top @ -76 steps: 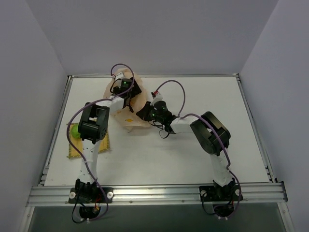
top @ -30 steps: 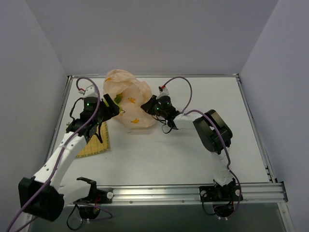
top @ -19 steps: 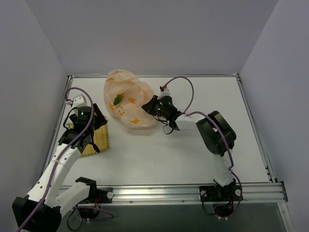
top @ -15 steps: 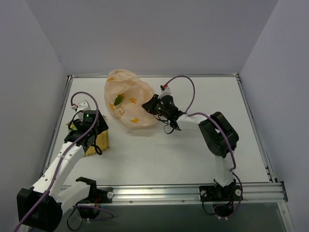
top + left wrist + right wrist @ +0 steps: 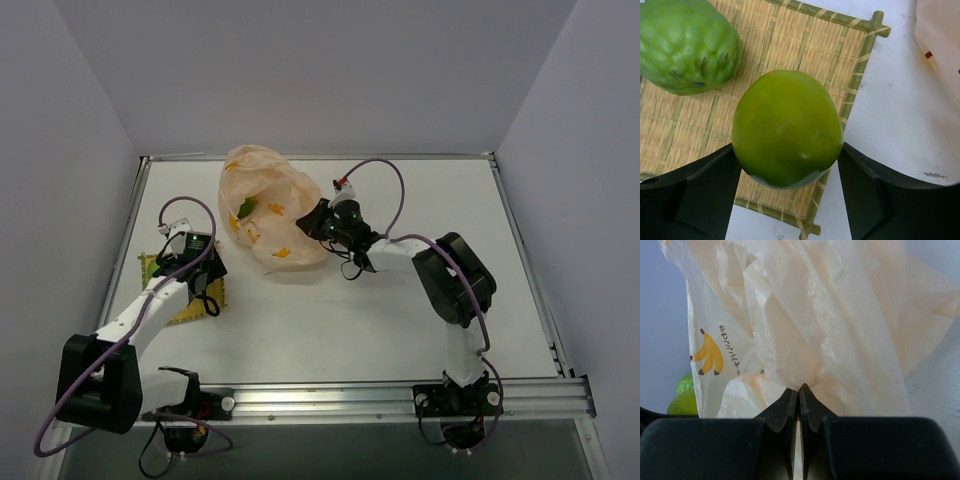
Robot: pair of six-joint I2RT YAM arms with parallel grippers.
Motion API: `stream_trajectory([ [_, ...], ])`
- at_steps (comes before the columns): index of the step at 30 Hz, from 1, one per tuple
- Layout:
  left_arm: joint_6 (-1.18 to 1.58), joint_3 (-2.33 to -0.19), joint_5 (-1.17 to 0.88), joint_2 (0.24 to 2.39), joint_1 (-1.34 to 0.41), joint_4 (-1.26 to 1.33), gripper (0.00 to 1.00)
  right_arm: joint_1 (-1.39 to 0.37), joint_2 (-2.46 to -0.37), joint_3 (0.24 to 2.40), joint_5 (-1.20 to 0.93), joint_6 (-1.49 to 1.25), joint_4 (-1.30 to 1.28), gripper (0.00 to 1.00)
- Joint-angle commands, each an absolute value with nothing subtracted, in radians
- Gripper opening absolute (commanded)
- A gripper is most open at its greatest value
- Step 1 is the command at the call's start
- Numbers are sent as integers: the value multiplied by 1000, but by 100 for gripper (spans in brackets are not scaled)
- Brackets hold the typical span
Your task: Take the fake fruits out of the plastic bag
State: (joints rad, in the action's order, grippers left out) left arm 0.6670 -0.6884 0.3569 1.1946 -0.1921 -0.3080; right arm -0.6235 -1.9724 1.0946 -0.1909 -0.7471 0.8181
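My left gripper (image 5: 787,172) is shut on a smooth green fake fruit (image 5: 786,132), its dark fingers (image 5: 705,187) pressing both sides. The fruit sits over the right part of the yellow woven mat (image 5: 795,45). A bumpy green fake fruit (image 5: 685,45) lies on the mat's far left. The peach plastic bag (image 5: 268,210) stands at the back of the table, with a green fruit (image 5: 245,207) showing inside. My right gripper (image 5: 799,390) is shut on a fold of the bag (image 5: 830,330). In the right wrist view, more green fruit (image 5: 682,396) shows past the bag's left edge.
In the top view, the mat (image 5: 187,312) lies near the table's left edge, under my left gripper (image 5: 203,285). My right gripper (image 5: 318,222) is at the bag's right side. A corner of the bag (image 5: 940,45) shows right of the mat.
My left arm has drawn back from the bag to the mat at the left, carrying the smooth green fruit. My right gripper has kept its hold on the bag.
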Motion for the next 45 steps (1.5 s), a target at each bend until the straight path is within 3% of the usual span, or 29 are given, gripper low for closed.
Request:
stream_trajectory([
  [1, 678, -716, 370, 1230, -166, -235, 70, -634, -1907, 1078, -195, -732, 861, 0],
  [6, 690, -726, 348, 1276, -129, -219, 85, -634, -1876, 1058, -198, -707, 844, 0],
  [13, 692, -712, 279, 1149, -144, -206, 93, -643, -1855, 1049, -192, -683, 824, 0],
  [15, 692, -704, 247, 1102, -182, -204, 88, -650, -1852, 1046, -180, -673, 818, 0],
  [18, 706, -707, 187, 1019, -251, -173, 70, -675, -1850, 1034, -146, -660, 804, 0],
  [19, 710, -713, 172, 996, -267, -167, 60, -683, -1845, 1025, -135, -658, 807, 0],
  [24, 735, -819, 95, 1038, -356, -129, 50, -735, -1822, 931, -68, -663, 848, 0],
  [28, 698, -949, 118, 1222, -408, -150, 47, -761, -1807, 888, -45, -672, 873, 0],
  [32, 646, -1107, 111, 1426, -407, -199, 37, -767, -1793, 870, -43, -673, 874, 0],
  [33, 623, -1139, 104, 1469, -407, -222, 30, -764, -1790, 865, -40, -670, 874, 0],
  [39, 526, -1380, 101, 1756, -408, -319, 4, -735, -1775, 861, -60, -672, 882, 0],
  [45, 427, -1494, 184, 1876, -400, -347, 3, -710, -1766, 876, -86, -666, 884, 0],
])
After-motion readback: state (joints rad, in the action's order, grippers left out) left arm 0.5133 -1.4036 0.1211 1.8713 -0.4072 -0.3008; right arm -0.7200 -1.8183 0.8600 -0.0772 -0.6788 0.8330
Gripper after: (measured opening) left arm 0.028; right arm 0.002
